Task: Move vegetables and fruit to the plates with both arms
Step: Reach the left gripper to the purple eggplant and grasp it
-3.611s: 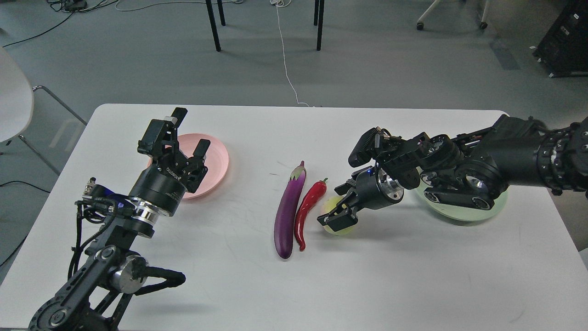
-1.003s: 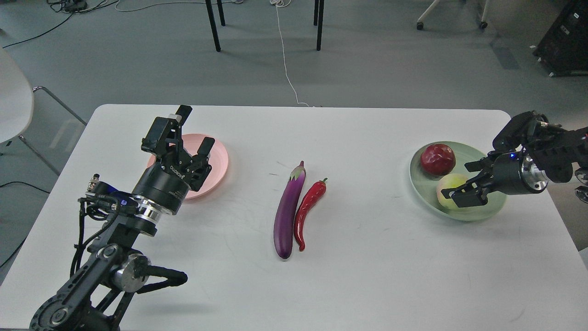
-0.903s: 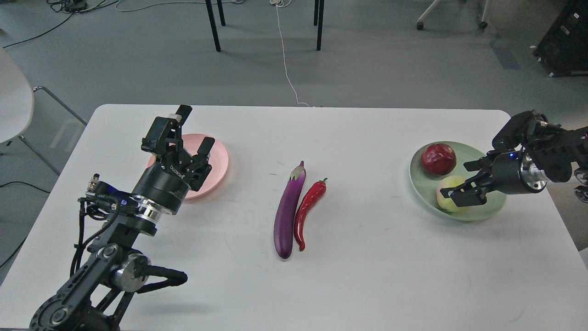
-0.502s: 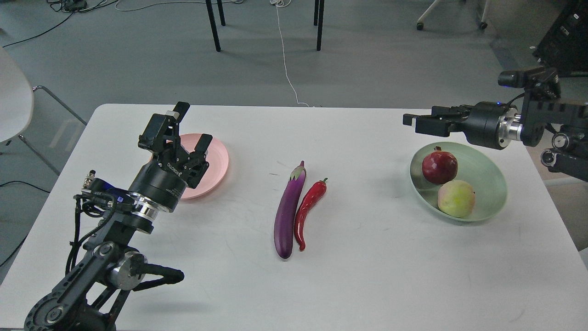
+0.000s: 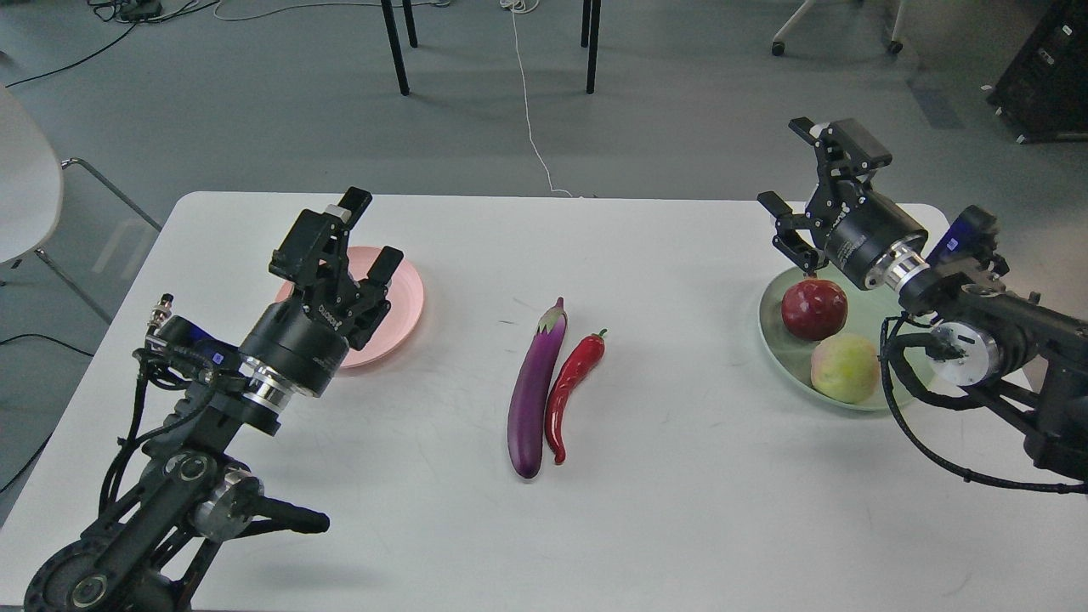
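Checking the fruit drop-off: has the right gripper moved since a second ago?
Yes. The right gripper has risen off the yellow-green fruit to above the green plate's far rim, empty.

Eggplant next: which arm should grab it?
Probably left. Its open pincer hovers by the empty pink plate, where the eggplant likely goes; the right pincer is raised beyond the filled green plate.
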